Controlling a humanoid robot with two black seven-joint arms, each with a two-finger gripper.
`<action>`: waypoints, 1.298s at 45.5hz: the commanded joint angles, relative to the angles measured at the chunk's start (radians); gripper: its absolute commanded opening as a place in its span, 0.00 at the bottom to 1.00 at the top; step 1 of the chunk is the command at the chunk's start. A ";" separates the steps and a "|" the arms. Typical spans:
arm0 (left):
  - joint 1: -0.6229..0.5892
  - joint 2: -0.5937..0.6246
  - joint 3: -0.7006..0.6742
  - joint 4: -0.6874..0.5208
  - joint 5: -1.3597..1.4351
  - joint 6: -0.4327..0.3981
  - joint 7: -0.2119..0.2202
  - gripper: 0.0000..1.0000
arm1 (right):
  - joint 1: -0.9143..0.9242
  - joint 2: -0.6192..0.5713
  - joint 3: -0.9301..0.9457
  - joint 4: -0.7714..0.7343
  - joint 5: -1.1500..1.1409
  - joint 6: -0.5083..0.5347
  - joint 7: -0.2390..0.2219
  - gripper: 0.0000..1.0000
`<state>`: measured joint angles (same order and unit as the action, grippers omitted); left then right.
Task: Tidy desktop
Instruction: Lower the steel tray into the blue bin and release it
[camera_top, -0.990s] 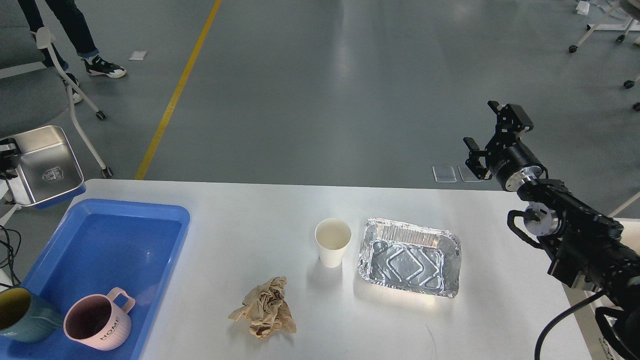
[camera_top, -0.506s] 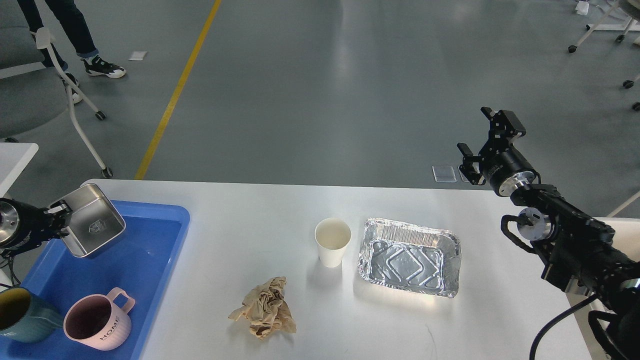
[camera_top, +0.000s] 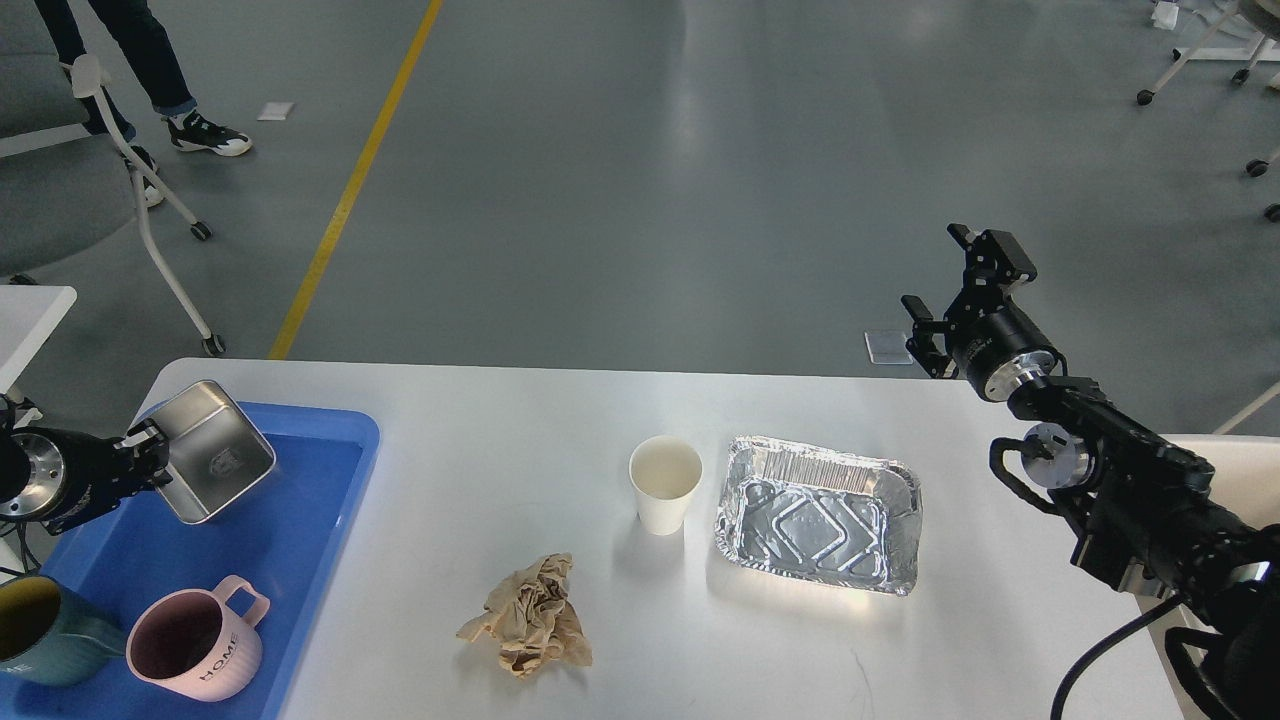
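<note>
A white desktop (camera_top: 480, 450) holds a bright blue tray (camera_top: 300, 520) beside the black left gripper (camera_top: 150, 455), which grips a shiny silver steel box (camera_top: 212, 450). Below that gripper sit a pale pink mug (camera_top: 200, 650) with dark "HOME" lettering and a teal mug (camera_top: 45, 630) with a yellow inside. Towards the black right gripper (camera_top: 945, 290) lie crumpled tan paper (camera_top: 530, 615), a white paper cup (camera_top: 665, 483) and a silver foil pan (camera_top: 820, 512) embossed with diamond ridges.

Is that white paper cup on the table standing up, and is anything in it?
The paper cup stands upright on the desktop, mouth upward. Its visible inside looks empty.
</note>
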<state>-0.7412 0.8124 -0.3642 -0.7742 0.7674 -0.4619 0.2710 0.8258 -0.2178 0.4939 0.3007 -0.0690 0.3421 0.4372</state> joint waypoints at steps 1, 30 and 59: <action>0.005 -0.007 0.005 0.021 0.001 0.006 -0.067 0.00 | -0.001 0.000 0.000 0.001 0.000 0.000 0.000 1.00; 0.049 -0.067 0.027 0.124 0.001 0.017 -0.047 0.00 | -0.008 0.002 0.000 0.001 0.000 0.000 0.000 1.00; 0.063 -0.141 0.027 0.188 -0.011 0.052 -0.059 0.32 | -0.017 0.002 -0.001 0.001 0.000 0.000 0.000 1.00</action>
<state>-0.6837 0.6750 -0.3375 -0.5870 0.7611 -0.4109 0.2123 0.8085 -0.2175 0.4926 0.3020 -0.0690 0.3421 0.4372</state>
